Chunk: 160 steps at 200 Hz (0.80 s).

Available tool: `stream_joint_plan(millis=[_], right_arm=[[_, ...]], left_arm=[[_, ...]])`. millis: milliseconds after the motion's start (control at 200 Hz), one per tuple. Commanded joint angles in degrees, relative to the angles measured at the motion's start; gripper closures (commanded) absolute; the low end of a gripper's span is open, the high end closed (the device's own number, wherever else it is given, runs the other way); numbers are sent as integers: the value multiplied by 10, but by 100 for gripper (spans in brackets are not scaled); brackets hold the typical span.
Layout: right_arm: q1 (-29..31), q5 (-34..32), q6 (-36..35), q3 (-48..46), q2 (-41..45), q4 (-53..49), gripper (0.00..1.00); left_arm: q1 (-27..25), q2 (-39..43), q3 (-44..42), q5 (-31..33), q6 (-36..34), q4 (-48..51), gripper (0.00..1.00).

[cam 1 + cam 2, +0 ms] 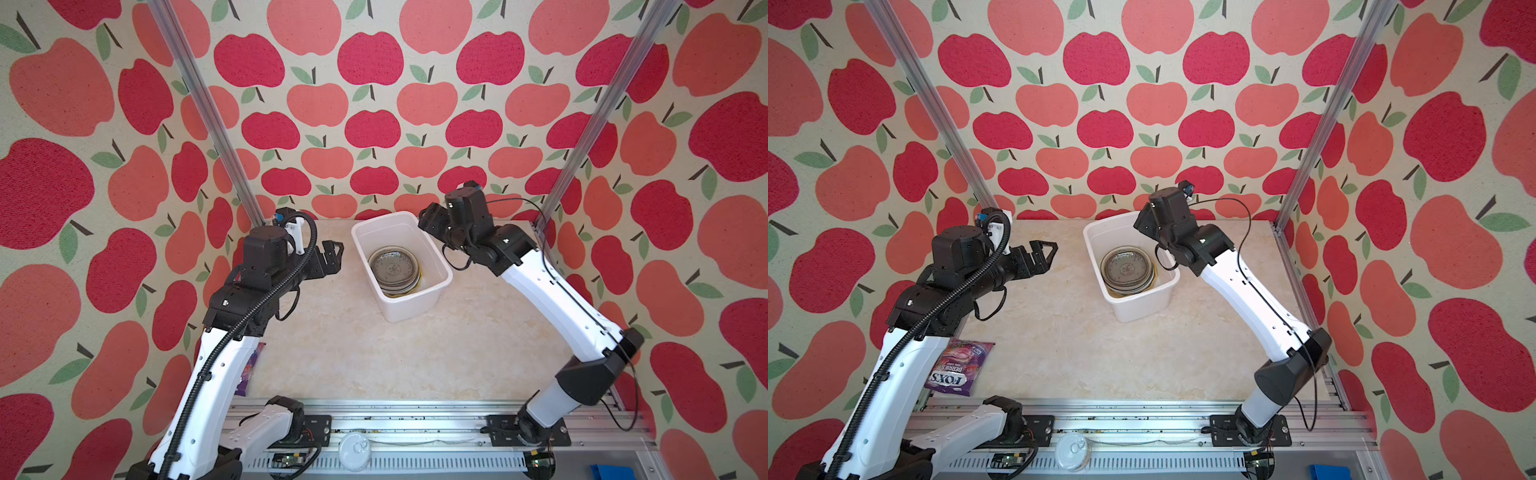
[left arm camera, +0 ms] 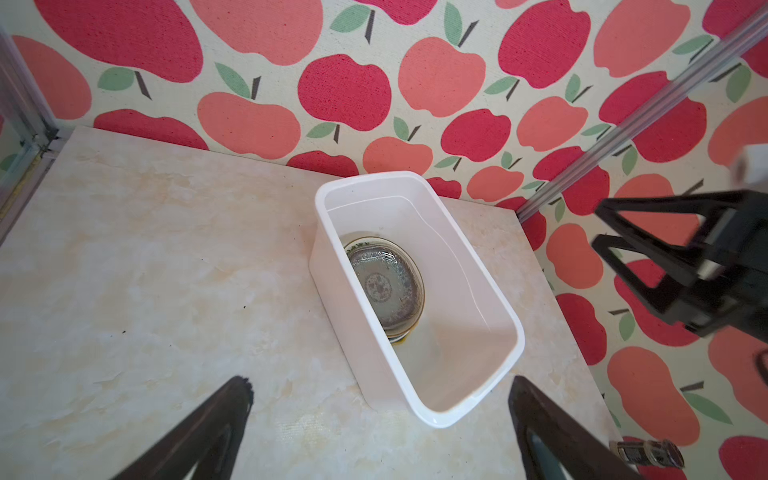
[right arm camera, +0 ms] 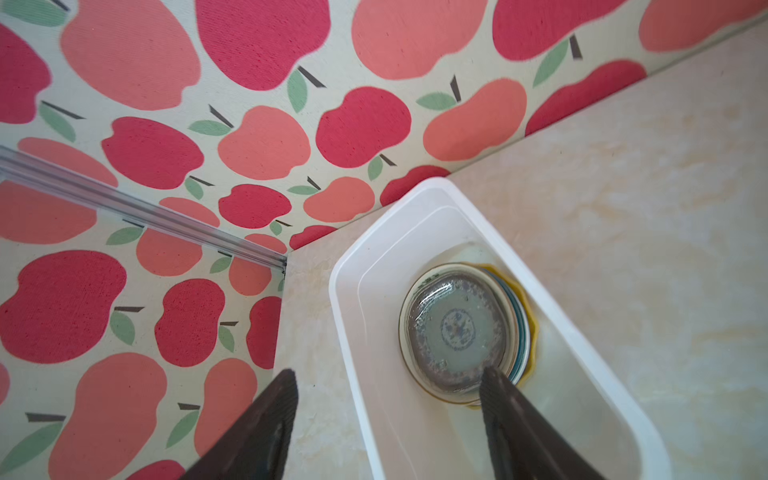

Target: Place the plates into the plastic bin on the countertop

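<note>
A stack of plates (image 1: 392, 268) (image 1: 1127, 270) lies flat inside the plastic bin (image 1: 411, 305) (image 1: 1138, 305) at the back of the countertop (image 1: 374, 353). The top plate (image 3: 455, 328) (image 2: 386, 286) is translucent brown over a blue pattern, with blue and yellow rims showing beneath. My left gripper (image 1: 337, 257) (image 1: 1050, 257) (image 2: 379, 382) hovers open and empty to the left of the bin. My right gripper (image 3: 388, 372) (image 2: 600, 228) hangs open and empty above the bin's far right rim, one finger over the plates, the other outside the bin wall.
A purple candy bag (image 1: 961, 368) (image 1: 249, 370) lies on the countertop by the left arm's base. Aluminium posts (image 1: 208, 112) (image 1: 598, 112) rise at the back corners. A round white lid (image 1: 354, 451) rests on the front rail. Apple-patterned walls enclose three sides.
</note>
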<state>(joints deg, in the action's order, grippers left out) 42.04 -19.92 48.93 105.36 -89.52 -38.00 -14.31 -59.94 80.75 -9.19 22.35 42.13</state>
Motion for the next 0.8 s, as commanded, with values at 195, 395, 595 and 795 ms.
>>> stream_joint_plan(millis=[195,395,595,795], right_arm=[[-215,51,-324,-326,261,101,32],[-307,48,-473,-516,340,188,29],[-339,42,-517,-717,375,372,27],[-348,42,-513,-835,337,550,24]], left_arm=[[127,5,-164,63,-15,-100,1],[187,11,-314,137,-58,-222,1],[240,-5,-450,134,-82,-363,1],[242,-34,-568,136,-136,-575,1]])
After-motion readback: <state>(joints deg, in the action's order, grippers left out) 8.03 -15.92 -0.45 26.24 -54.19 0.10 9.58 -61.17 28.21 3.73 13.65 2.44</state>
